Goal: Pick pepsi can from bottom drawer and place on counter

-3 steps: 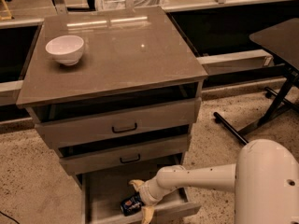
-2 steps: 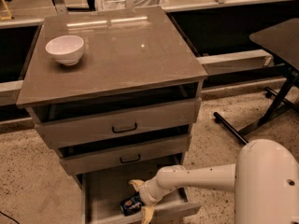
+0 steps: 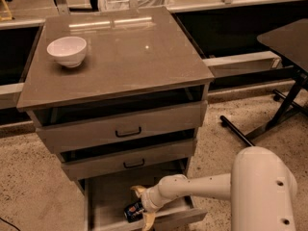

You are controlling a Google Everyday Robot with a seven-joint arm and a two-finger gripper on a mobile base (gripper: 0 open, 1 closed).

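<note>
The pepsi can, dark blue with a silver end, lies on the grey floor of the pulled-out bottom drawer. My gripper reaches into that drawer from the right on its white arm. Its two yellowish fingers are spread, one behind the can and one in front, with the can's right end between them. The gripper is open around the can. The counter is the glossy grey-brown top of the cabinet, high above the drawer.
A white bowl stands at the counter's left rear. The two upper drawers with black handles are slightly pulled out and overhang the bottom drawer. A dark table with black legs stands to the right on the speckled floor.
</note>
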